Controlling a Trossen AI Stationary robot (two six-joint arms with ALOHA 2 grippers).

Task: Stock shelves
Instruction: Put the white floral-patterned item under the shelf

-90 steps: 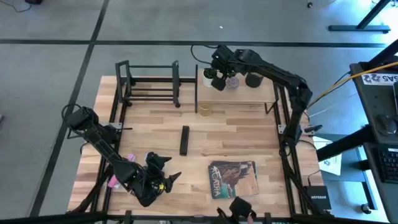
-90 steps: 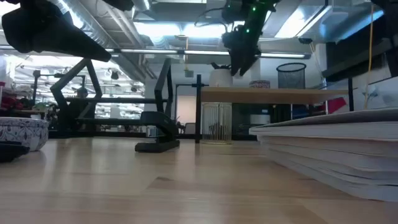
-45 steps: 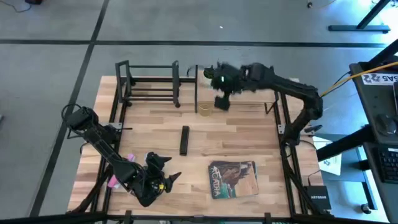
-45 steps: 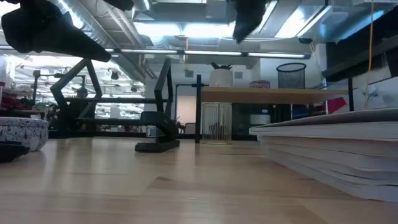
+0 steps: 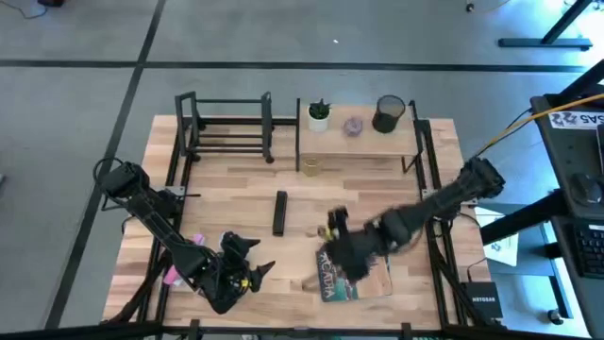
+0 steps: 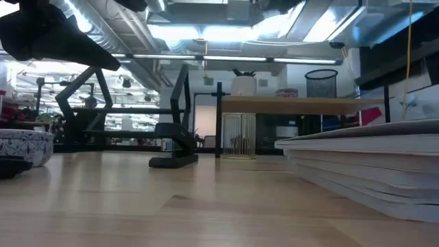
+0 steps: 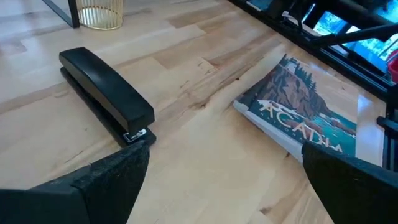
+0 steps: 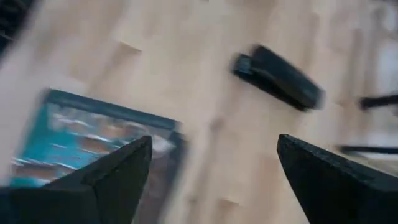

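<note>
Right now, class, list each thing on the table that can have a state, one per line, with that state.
Stapler: closed, flat on the table.
Acadia book: closed, cover up.
Plant pot: upright on the wooden shelf.
Mesh cup: upright on the same shelf.
Black rack: standing, nothing on it.
Right gripper: open, above the book.
Left gripper: open, near the table's front.

My right pincer (image 5: pixel 342 253) smears with blur over the book (image 5: pixel 363 277), hiding its upper corner, and the tiny lilac thing (image 5: pixel 353 126) on the wooden shelf (image 5: pixel 401 142) I can't identify.
</note>
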